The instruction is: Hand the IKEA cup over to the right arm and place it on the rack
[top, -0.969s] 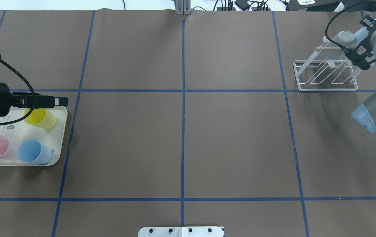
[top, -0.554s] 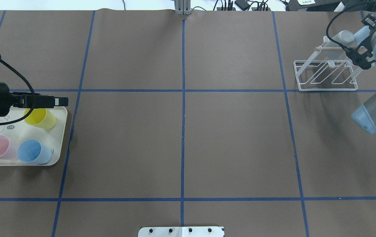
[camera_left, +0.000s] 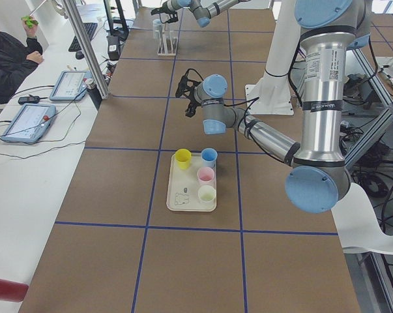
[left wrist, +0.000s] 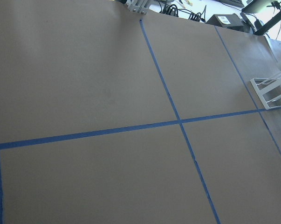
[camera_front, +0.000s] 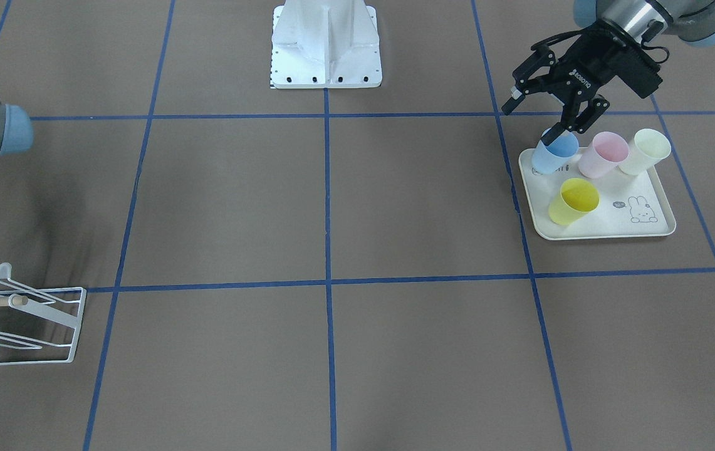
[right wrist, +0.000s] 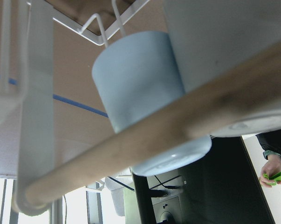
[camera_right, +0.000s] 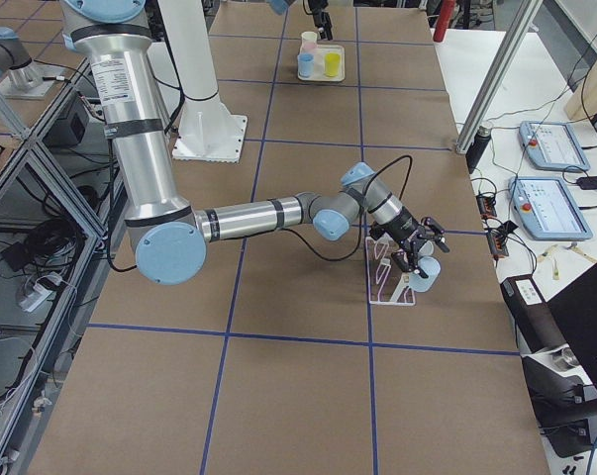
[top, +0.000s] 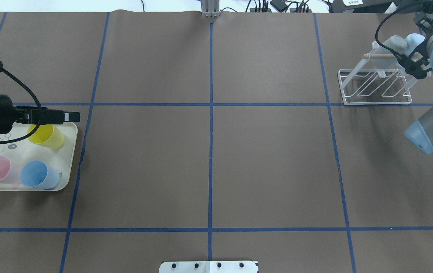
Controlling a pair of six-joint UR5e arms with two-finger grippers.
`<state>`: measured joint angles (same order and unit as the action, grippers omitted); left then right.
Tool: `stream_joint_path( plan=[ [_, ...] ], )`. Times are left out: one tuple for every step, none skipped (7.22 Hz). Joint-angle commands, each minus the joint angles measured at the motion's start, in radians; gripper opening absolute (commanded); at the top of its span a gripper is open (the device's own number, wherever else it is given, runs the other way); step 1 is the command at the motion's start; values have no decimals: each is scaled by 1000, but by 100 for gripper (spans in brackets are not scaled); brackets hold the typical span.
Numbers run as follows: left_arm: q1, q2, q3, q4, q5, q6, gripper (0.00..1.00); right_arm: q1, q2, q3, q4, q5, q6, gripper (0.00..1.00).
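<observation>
jaws of the right gripper [camera_right: 424, 253] stand spread and hold nothing, just beside the rack [top: 377, 102]. the light-blue cup [right wrist: 140, 74] sits on the rack behind the wooden dowel [right wrist: 145, 140], next to a grey cup [right wrist: 224, 37]. jaws of the left gripper [camera_front: 531, 121] are spread and empty, high above the table.

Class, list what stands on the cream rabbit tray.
On the tray stand four upright cups: yellow cup, blue cup, pink cup, pale cup. From the front, the left gripper covers part of the blue cup's rim.
</observation>
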<state>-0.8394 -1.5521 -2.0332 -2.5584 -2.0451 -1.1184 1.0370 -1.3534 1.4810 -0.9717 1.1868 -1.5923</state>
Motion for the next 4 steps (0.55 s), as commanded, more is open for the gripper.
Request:
stream_joint_path(
  plan=[
    [0, 1, -1, 3, -4, 5, 99, 0, -1, 66, -7, 13, 6, 98],
    [-3, 4, -4, 4, -7, 6, 99, 0, -3, 108, -7, 108, 111, 98],
    [-10, 4, -4, 7, -7, 21, 99, 2, -6, 161, -9, 202, 214, 98],
    [-33, 7, -5, 41, -9, 85, 99, 2, -35, 217, -9, 255, 365, 98]
  ],
)
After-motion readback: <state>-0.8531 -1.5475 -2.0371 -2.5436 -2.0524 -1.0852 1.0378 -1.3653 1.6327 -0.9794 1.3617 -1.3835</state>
